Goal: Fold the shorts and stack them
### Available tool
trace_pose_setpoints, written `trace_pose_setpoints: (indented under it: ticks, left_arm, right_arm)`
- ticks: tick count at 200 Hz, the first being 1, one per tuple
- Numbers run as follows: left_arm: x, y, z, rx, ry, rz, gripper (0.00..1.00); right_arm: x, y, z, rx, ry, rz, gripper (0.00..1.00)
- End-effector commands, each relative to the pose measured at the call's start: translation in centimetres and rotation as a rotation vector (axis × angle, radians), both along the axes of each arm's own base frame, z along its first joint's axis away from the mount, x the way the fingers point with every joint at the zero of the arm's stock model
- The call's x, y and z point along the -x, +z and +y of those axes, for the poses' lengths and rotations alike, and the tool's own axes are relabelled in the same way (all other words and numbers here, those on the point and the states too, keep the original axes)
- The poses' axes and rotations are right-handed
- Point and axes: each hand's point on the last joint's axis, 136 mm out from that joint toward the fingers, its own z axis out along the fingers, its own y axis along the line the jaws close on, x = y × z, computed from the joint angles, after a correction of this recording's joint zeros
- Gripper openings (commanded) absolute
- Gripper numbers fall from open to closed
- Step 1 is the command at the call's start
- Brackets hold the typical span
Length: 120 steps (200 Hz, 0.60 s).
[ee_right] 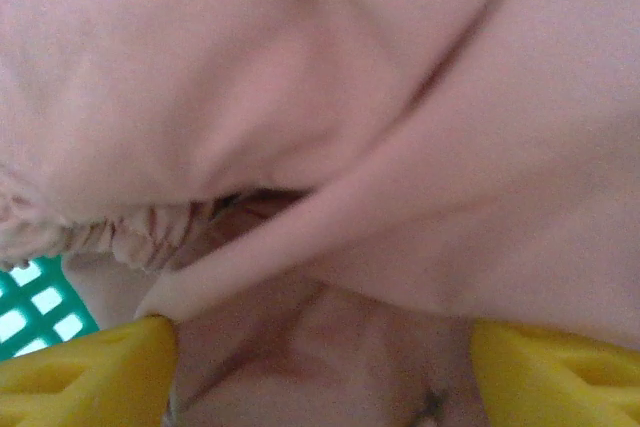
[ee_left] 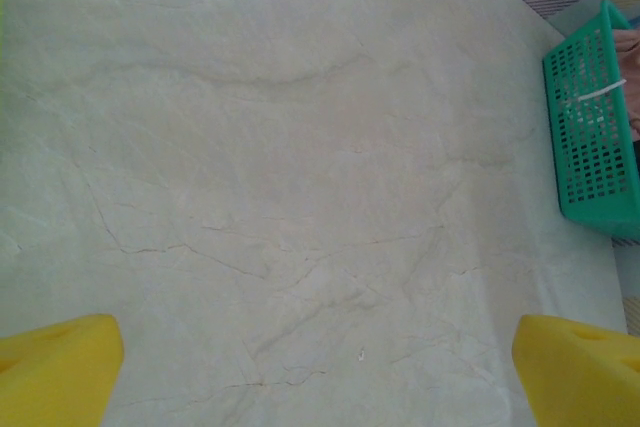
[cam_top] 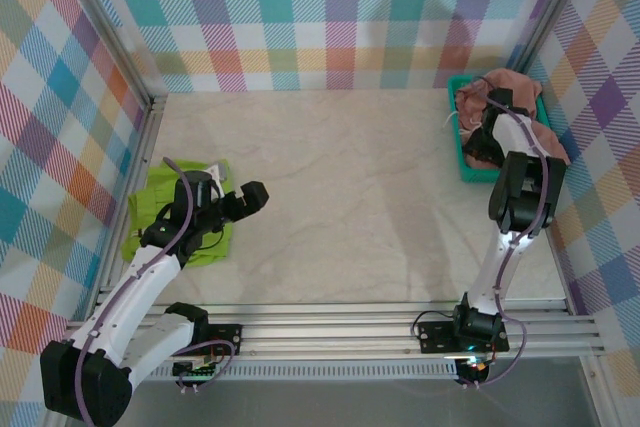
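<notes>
The salmon pink shorts (cam_top: 507,92) lie bunched in the teal basket (cam_top: 458,139) at the surface's (cam_top: 350,197) far right corner, spilling over its rim. The right end effector (ee_right: 320,367) sits in the basket with its 2 fingers wide apart against the pink cloth. The lime green shorts (cam_top: 158,205) lie flat at the left edge, partly under the left arm. The left end effector (ee_left: 320,367) is spread wide over bare surface.

Lime green shorts (cam_top: 150,209). Salmon pink shorts (ee_right: 330,97), white drawstring (ee_left: 600,94). Basket (ee_left: 585,147) teal mesh. Tabletop (cam_top: 340,187) cream, faintly veined. Walls (cam_top: 340,17) pastel plaid. My claw fingers (ee_left: 60,372) yellow.
</notes>
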Motion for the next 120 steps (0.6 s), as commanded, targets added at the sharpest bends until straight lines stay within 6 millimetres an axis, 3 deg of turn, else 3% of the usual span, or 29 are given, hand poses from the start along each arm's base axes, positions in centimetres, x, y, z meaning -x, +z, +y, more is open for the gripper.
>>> trace_pose_setpoints:
  ticks: [1, 24, 48, 86, 120]
  left_arm:
    - [-0.2, 0.0, -0.1, -0.015, -0.008, -0.022, 1.00]
    - [-0.2, 0.0, -0.1, -0.013, -0.001, -0.023, 1.00]
    - [-0.3, 0.2, 0.0, -0.009, 0.004, -0.029, 1.00]
    - [-0.3, 0.3, 0.0, -0.007, 0.007, -0.035, 1.00]
    - [-0.2, 0.5, 0.1, -0.001, 0.018, -0.043, 1.00]
  right_arm:
    - [-0.1, -0.4, 0.6, -0.038, 0.007, 0.016, 0.63]
    - [-0.4, 0.5, 1.1, -0.071, -0.002, -0.028, 0.30]
    - [-1.0, 3.7, 1.8, -0.102, -0.012, -0.152, 0.04]
    - [-1.0, 10.3, 3.4, -0.174, -0.025, -0.406, 0.00]
    - [0.2, 15.9, 5.3, -0.249, -0.028, -0.653, 0.00]
